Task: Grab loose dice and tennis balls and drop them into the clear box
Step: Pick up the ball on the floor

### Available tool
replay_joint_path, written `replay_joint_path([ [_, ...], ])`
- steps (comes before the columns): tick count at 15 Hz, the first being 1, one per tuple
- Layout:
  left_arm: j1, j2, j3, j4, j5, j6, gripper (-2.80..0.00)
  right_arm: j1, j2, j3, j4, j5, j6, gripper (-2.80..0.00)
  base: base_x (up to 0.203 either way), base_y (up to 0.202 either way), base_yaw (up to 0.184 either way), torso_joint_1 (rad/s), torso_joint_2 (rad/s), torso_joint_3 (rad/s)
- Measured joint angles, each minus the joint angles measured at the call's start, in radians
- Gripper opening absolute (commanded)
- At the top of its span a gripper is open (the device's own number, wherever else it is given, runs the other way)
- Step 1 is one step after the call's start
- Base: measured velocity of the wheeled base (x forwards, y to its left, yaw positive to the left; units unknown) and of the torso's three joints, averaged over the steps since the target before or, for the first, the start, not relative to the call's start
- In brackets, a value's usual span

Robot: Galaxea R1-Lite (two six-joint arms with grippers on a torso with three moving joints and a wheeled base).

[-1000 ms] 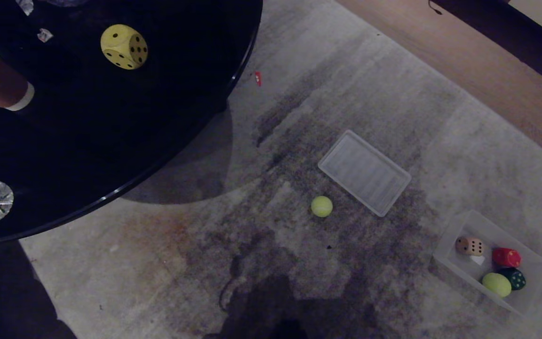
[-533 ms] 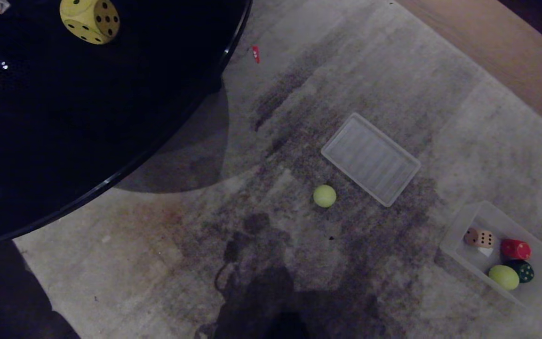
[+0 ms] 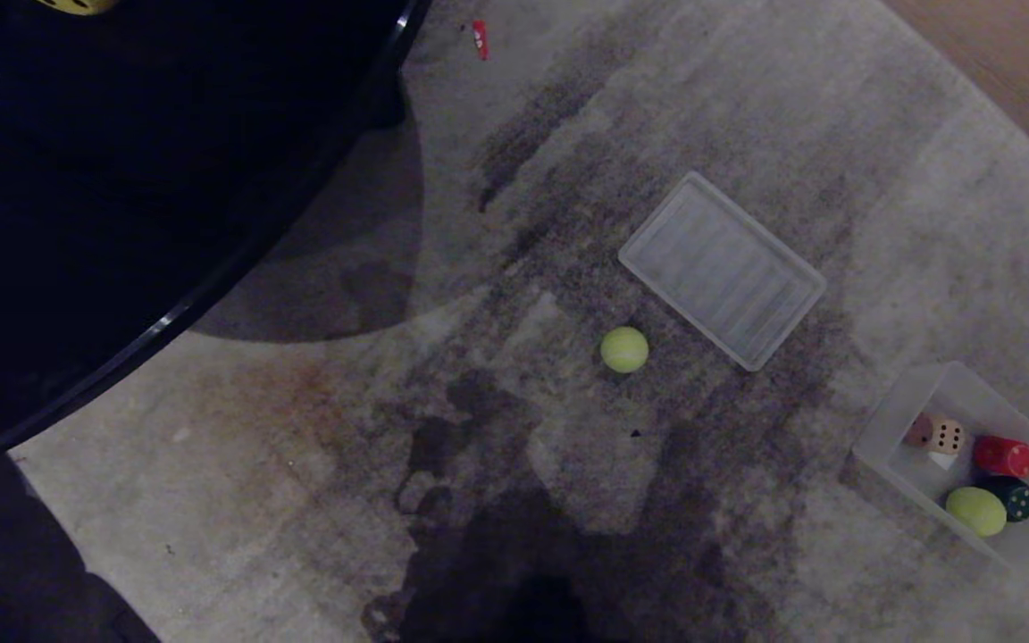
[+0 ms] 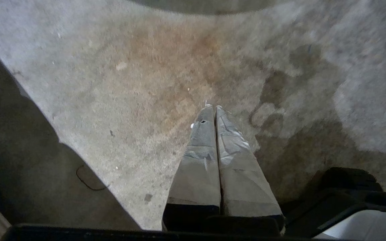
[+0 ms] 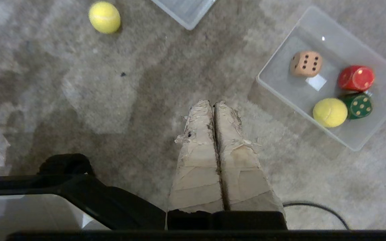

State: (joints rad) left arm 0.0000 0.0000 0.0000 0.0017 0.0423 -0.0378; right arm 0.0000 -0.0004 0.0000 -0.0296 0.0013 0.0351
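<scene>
- While the head view tilts further down over the last second, the whole scene slides up the frame – a camera shift, not a move of the things. The yellow die point(image 3: 77, 5) on the black worktop point(image 3: 121, 179) has gone from plainly in view to a sliver at the top edge.
- Nothing on the carpet point(image 3: 255, 500) has shifted relative to its neighbours: the loose tennis ball point(image 3: 624, 349) lies just beside a corner of the flat ribbed lid point(image 3: 723, 270), as before.
- Clear box point(image 3: 890, 420) sits on the carpet to the robot's right, well apart from the loose ball. Inside: cream die point(image 3: 945, 436), red die point(image 3: 1003, 455), dark green die point(image 3: 1015, 497) and a second tennis ball point(image 3: 975, 511).
- Judgement: two things remain outside the box – the ball on the carpet and the yellow die on the worktop. The downward tilt suggests the floor ball is the next target; the die would then need the view raised again.
- Left tool point(image 4: 213, 107): fingers pressed together, empty, hanging above bare carpet; the ball shows only at the edge of its wrist view.
- Right tool point(image 5: 212, 103): fingers together, empty, over carpet between the ball and the box, touching neither.
- Neither arm shows in the head view – both look parked. The fingers must part before any pickup.
</scene>
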Motion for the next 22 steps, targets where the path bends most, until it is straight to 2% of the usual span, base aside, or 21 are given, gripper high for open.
replay_joint_path([
  [12, 0.0, 0.0, 0.0, 0.0, 0.0, 0.0, -2.8, 0.0, 0.001, 0.0, 0.0, 0.0, 0.0, -2.8, 0.0, 0.0, 0.0, 0.001, 0.0, -0.193],
  [18, 0.0, 0.0, 0.0, -0.002, 0.002, -0.003, -2.8, 0.0, 0.001, 0.0, 0.003, 0.005, -0.022, -2.8, 0.0, 0.0, 0.0, 0.001, 0.0, -0.018],
  [22, 0.0, 0.0, 0.0, -0.002, 0.002, -0.003, -2.8, 0.002, 0.019, -0.031, 0.052, 0.007, -0.015, -2.8, 0.0, 0.0, 0.0, 0.0, 0.0, 0.0],
])
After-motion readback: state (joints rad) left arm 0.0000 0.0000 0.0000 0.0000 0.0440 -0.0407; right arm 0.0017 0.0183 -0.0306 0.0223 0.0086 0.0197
